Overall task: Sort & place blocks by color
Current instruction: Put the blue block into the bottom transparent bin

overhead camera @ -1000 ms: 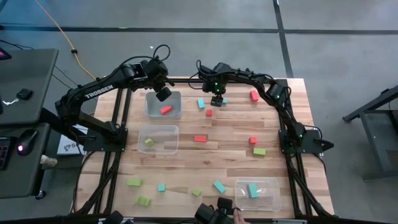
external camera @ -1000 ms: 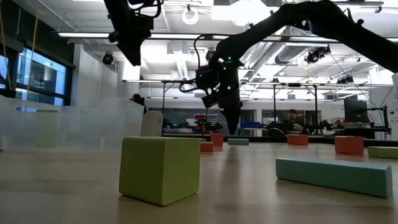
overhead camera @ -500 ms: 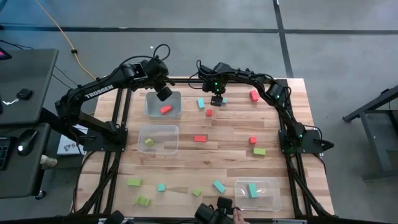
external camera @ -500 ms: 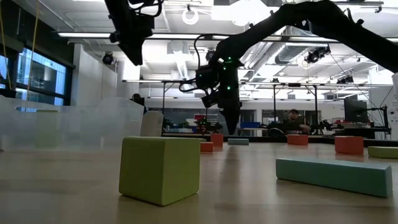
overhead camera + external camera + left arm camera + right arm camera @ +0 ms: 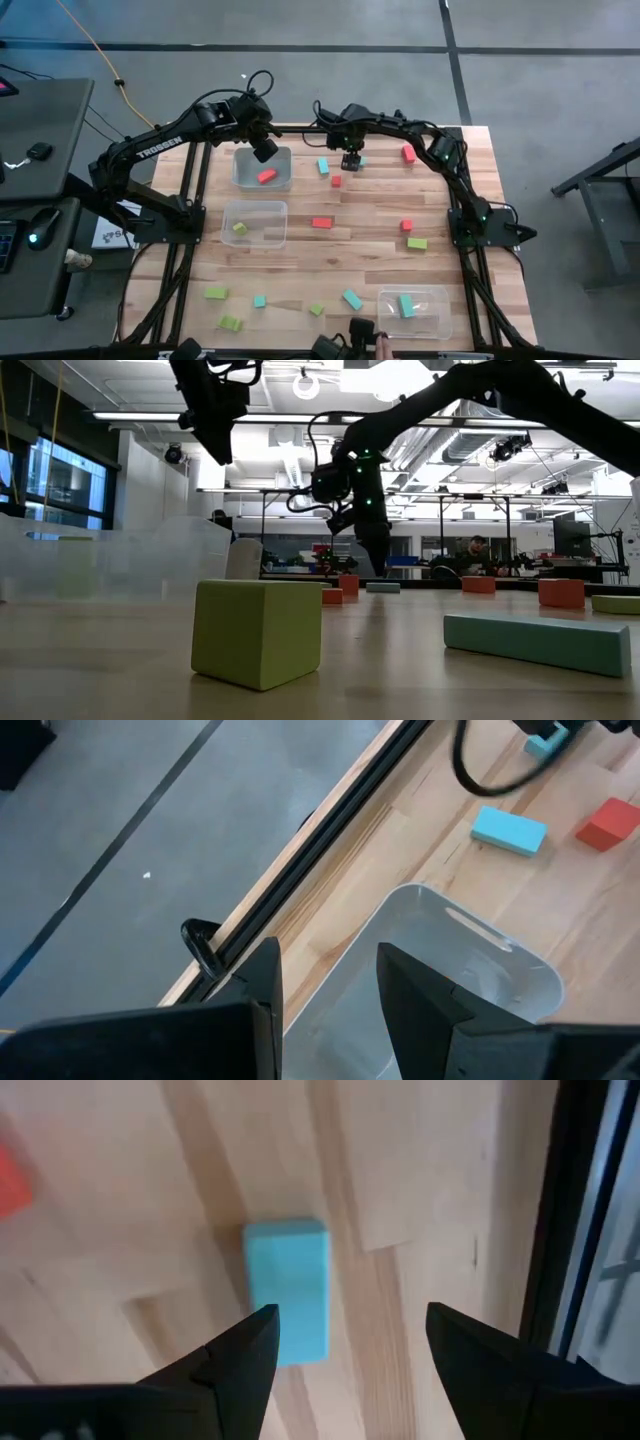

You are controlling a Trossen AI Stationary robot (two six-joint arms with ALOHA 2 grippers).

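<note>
Red, lime green and teal blocks lie scattered on the wooden table (image 5: 370,260). My right gripper (image 5: 351,161) hangs open near the far edge, pointing down over a teal block (image 5: 288,1290) that lies flat on the table. In the right wrist view the block sits between its fingers, closer to one fingertip (image 5: 240,1350), untouched. My left gripper (image 5: 264,150) is open and empty above the far-left clear tub (image 5: 245,170), which holds a red block (image 5: 266,176).
A second tub (image 5: 270,238) holds a green block (image 5: 240,229). A near-right tub (image 5: 432,318) holds a teal block (image 5: 406,305). A teal block (image 5: 323,166) and a red one (image 5: 336,181) lie close to my right gripper. A green cube (image 5: 258,632) stands near the low camera.
My right gripper has tipped a little over the teal block while staying in place, its fingers still open. My left gripper has kept still above the tub.
</note>
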